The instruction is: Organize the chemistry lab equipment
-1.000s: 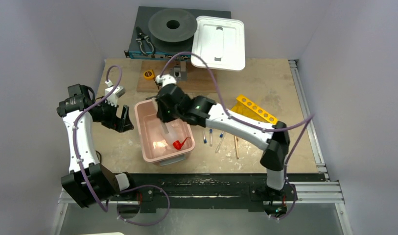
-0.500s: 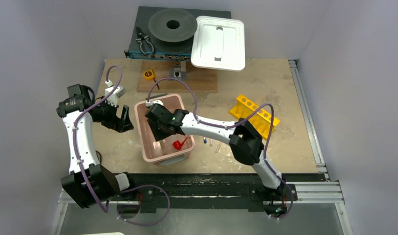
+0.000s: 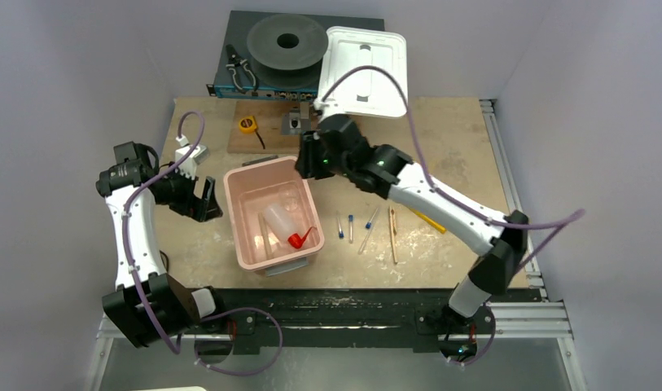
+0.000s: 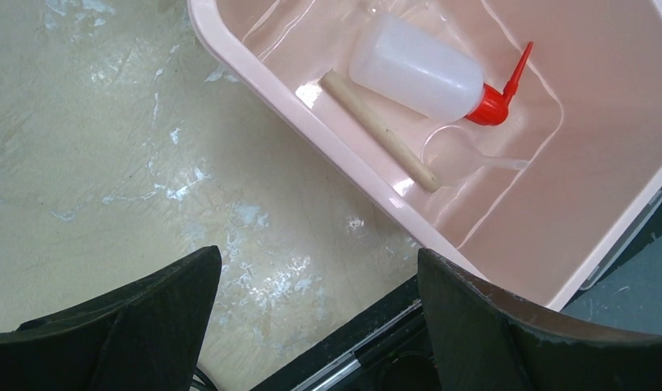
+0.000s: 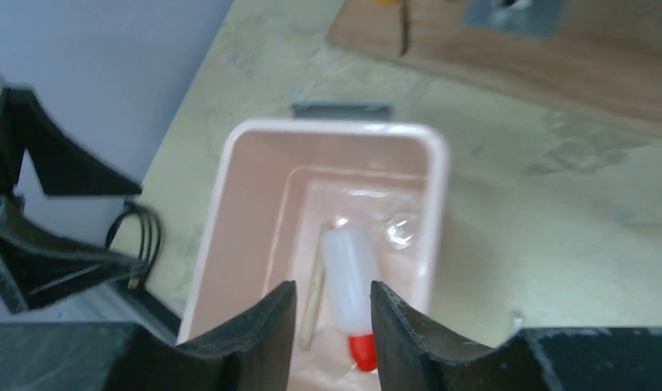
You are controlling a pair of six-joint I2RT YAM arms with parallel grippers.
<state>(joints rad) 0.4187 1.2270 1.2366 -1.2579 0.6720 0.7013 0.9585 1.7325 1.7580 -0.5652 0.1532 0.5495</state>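
Note:
The white squeeze bottle with a red spout (image 3: 280, 223) lies in the pink bin (image 3: 239, 218). It also shows in the left wrist view (image 4: 417, 69) and the right wrist view (image 5: 349, 273). A wooden stick (image 4: 380, 130) and a clear round dish (image 4: 456, 155) lie beside it. Three blue-capped tubes (image 3: 351, 228) and wooden sticks (image 3: 392, 235) lie on the table right of the bin. The yellow rack (image 3: 429, 220) is mostly hidden behind my right arm. The tiny glass is in the bin near the bottle. My right gripper (image 3: 303, 160) (image 5: 331, 326) is open and empty above the bin's far right corner. My left gripper (image 3: 207, 199) (image 4: 319, 309) is open left of the bin.
A white lid (image 3: 364, 69), a black disc (image 3: 287, 41) and black pliers (image 3: 242, 73) sit at the back. A yellow tape measure (image 3: 247, 124) and a metal block (image 3: 297, 122) rest on a wooden board (image 3: 344, 138). The table's near edge is a black rail.
My right gripper dipped into the bin, then rose and drew back to the bin's far right corner. My right arm now hides the rack. The left arm has not moved.

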